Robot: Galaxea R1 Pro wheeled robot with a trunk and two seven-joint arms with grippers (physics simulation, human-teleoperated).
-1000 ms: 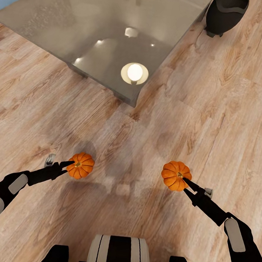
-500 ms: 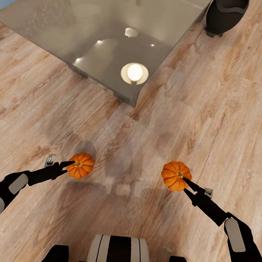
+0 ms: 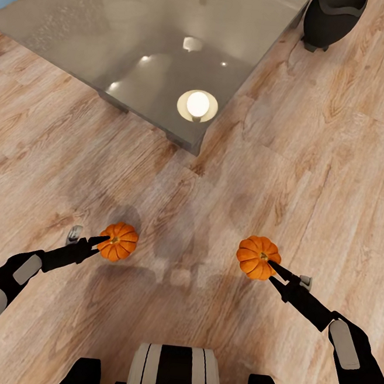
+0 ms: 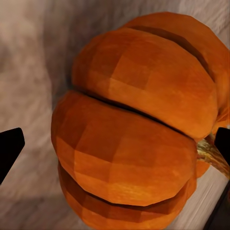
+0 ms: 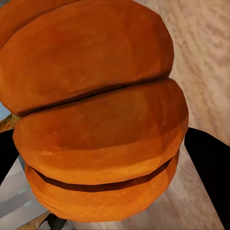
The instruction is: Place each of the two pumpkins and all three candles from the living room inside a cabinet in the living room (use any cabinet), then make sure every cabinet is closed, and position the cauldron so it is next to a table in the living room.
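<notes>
While each gripper, left (image 3: 101, 242) and right (image 3: 269, 264), is staying clamped on a pumpkin (image 3: 118, 242) (image 3: 257, 257), the view is almost still before the table (image 3: 141, 46) and cauldron (image 3: 333, 18), no cabinet showing.

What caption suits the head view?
Each hand, left and right, holds a pumpkin near the glass table.

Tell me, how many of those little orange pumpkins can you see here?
2. One pumpkin is held in the left gripper, the other pumpkin in the right gripper, both above the wood floor.
</notes>
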